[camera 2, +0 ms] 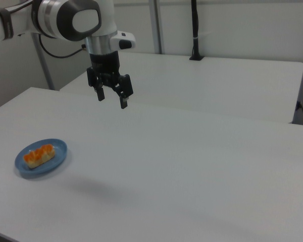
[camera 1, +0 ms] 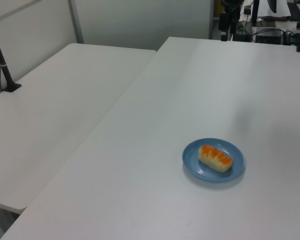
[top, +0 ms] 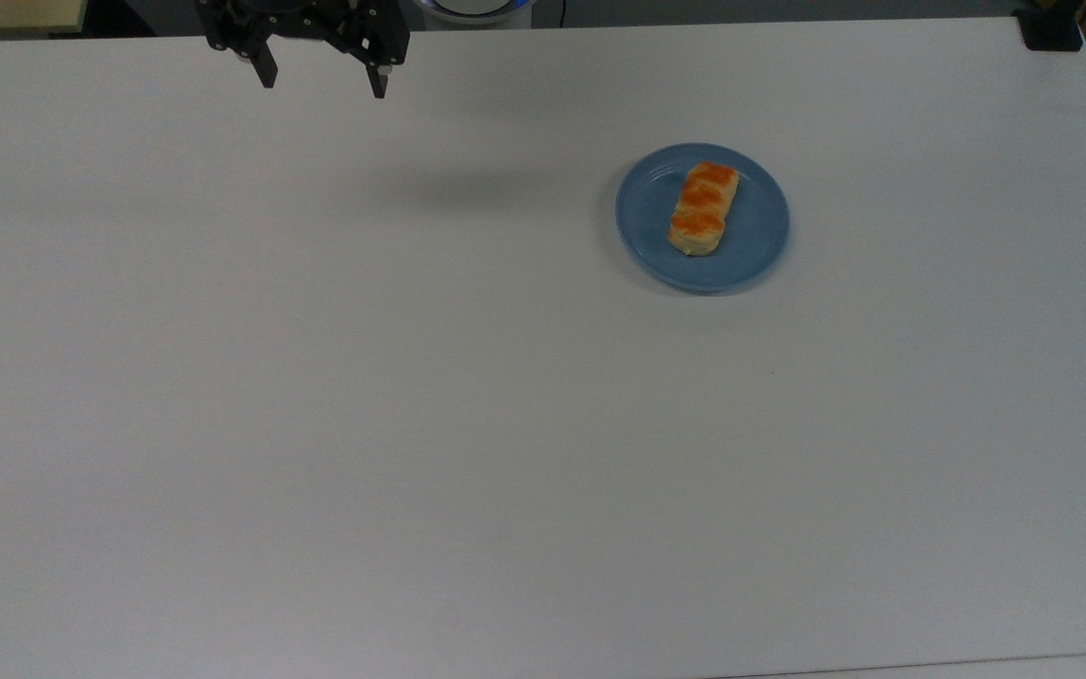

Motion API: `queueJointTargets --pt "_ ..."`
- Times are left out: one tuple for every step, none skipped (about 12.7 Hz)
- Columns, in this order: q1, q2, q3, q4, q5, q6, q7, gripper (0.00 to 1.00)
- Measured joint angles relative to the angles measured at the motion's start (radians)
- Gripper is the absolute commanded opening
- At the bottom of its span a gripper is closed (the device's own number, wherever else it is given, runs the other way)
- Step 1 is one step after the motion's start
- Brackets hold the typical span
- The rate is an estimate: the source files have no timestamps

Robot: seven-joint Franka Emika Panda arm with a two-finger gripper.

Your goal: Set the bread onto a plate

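Top view: gripper (top: 321, 83) hangs at far table edge, fingers spread wide, nothing between them, well apart from plate. Right view: same gripper (camera 2: 111, 99) points down above white table (camera 2: 192, 166), black fingers (camera 2: 124, 103) parted, arm (camera 2: 70, 19) reaching in from the right view's left. Bread (top: 702, 208) lies flat on blue plate (top: 752, 247), roughly centred, orange humps up. Left view: bread (camera 1: 215, 157) on plate (camera 1: 190, 159) at table's near right; second white table (camera 1: 50, 115) adjoins on the left view's left.

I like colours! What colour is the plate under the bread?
The plate is plain blue. It shows best in the top view.
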Motion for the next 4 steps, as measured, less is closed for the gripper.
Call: queueJointTargets --pt "0.000 0.001 0.000 0.000 -0.009 0.009 0.001 1.00" --pt "-0.001 0.001 0.000 0.000 -0.014 0.015 0.002 1.00" --pt "-0.003 0.001 0.000 0.000 -0.015 0.018 0.002 1.00" --pt "-0.006 0.001 -0.001 0.000 -0.016 0.018 0.003 1.00"
